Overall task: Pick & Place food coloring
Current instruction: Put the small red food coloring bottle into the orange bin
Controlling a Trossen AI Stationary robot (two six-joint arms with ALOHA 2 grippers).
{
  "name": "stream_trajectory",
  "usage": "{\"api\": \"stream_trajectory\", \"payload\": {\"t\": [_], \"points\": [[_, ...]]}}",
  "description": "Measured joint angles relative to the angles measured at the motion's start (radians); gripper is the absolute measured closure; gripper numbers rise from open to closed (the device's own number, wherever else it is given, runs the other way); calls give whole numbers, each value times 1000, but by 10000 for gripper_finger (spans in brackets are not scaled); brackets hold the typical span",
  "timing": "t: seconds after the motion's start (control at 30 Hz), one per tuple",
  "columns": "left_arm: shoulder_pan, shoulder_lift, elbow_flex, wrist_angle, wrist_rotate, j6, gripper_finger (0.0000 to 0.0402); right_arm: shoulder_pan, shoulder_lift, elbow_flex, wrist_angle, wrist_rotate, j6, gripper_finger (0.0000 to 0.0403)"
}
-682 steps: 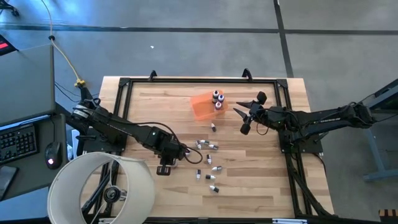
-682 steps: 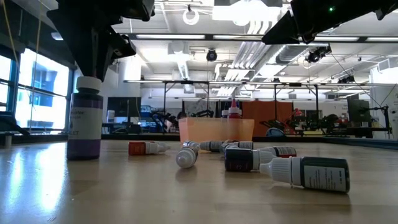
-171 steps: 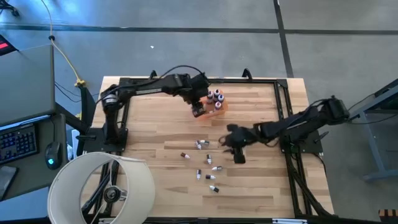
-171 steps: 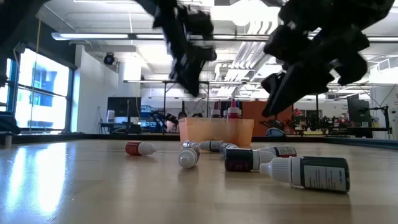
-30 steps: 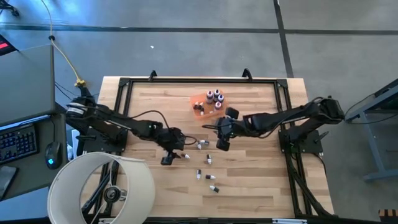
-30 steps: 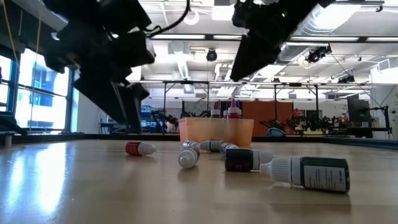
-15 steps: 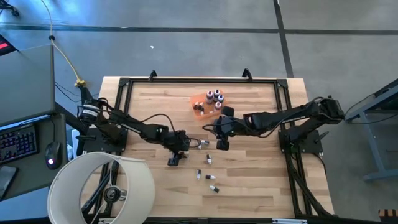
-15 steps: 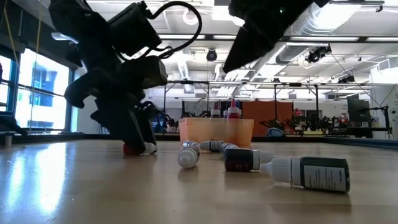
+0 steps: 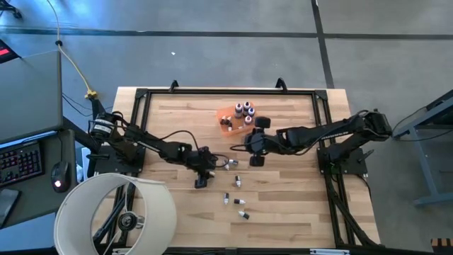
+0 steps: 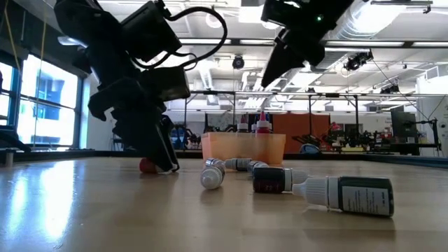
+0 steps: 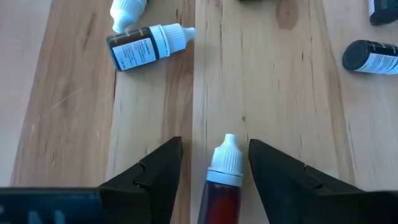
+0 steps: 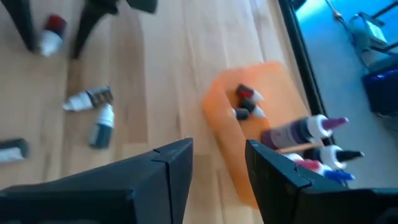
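Food coloring bottles lie scattered over the middle of the counter (image 9: 170,212), with a few more standing or lying in the orange tray (image 9: 233,122) toward its far edge. In the overhead view the loose bottles are too small to count surely or to tell their colours. The low view shows a dark bottle (image 10: 350,194) lying nearest the camera, and the tray's contents show there only as caps above its rim.

Reaching in from the counter's left side, the left arm stretches low and nearly flat, its left hand (image 11: 211,163) down at the wood. The fingers (image 11: 152,174) stand apart on either side of a red bottle (image 11: 221,180) that lies cap-forward between them; whether they touch it cannot be told, and the bottle's lower body is cut off by the picture's edge. In the low view this hand hides most of the bottle, leaving only a red end at its foot.

From the right side the right arm extends across, its right hand (image 12: 217,165) held above the counter just beside the tray, fingers apart and holding nothing.

Bare wood lies open along the near edge and in the right half of the counter.
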Motion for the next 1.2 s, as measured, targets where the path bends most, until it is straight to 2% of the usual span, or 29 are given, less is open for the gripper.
{"api": "stream_trajectory", "payload": {"t": [0.1, 0.23, 0.4, 0.5, 0.57, 0.7, 0.8, 0.87, 0.97, 1.1, 1.2], "points": [[0, 0, 0, -6, 1, -2, 233, 0, -6, 0, -32, 32, -8, 263], [1, 0, 0, -10, 2, -3, 277, 2, -56, 0, -122, 32, -9, 263], [1, 0, -1, -3, 4, -20, 338, 6, -185, -3, -273, 38, 101, 263], [0, 4, 30, -7, -21, -49, 362, 4, -281, -52, -297, 8, 112, 263], [0, 5, 73, -25, -57, -52, 366, -4, -351, -119, -276, -72, 45, 263], [1, 3, 190, -121, -124, -29, 353, -31, -501, -298, -106, -224, -87, 263], [3, 3, 285, -198, -212, 31, 348, -60, -607, -389, -38, -198, -218, 263], [18, 3, 351, -234, -287, 70, 350, -81, -670, -422, -3, -135, -235, 263], [63, 3, 434, -228, -343, 121, 352, -110, -752, -436, 33, -54, -224, 263], [164, 0, 529, -218, -350, 144, 352, -132, -832, -436, 138, -36, -175, 263], [257, 27, 548, -207, -323, 121, 352, -136, -868, -436, 220, -67, -143, 263]]}}
